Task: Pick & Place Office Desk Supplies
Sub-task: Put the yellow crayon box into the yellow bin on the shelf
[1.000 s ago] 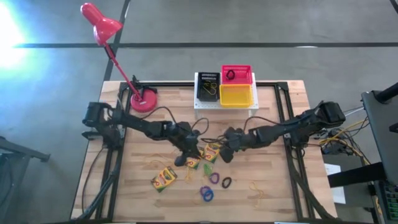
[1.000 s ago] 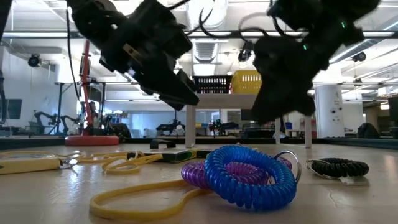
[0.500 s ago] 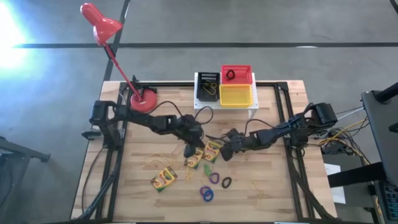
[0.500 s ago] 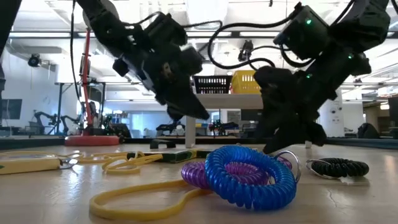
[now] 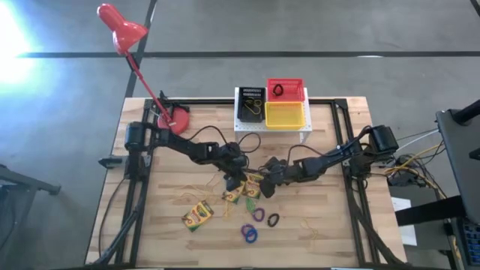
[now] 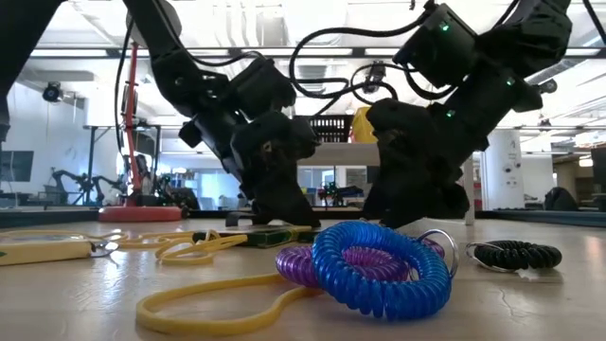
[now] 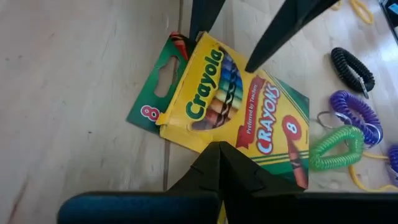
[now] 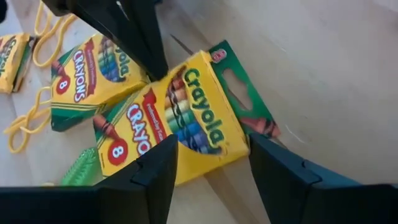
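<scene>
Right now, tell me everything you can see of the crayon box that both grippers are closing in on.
The crayon box is a small flat cardboard pack, yellow with green trim, printed "Crayola" and "Crayons 8", with a window showing coloured crayons and a green hang tab at one end. It lies face up, flat on the wooden table near its middle, overlapping a second crayon box. The right gripper is open and straddles it; the left gripper reaches its far edge. A green coil ring lies beside it.

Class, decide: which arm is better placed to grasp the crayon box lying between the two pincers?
Right. The right pincer is open and sits astride the crayon box. The left pincer looks shut, with its tip at the box's edge.
</scene>
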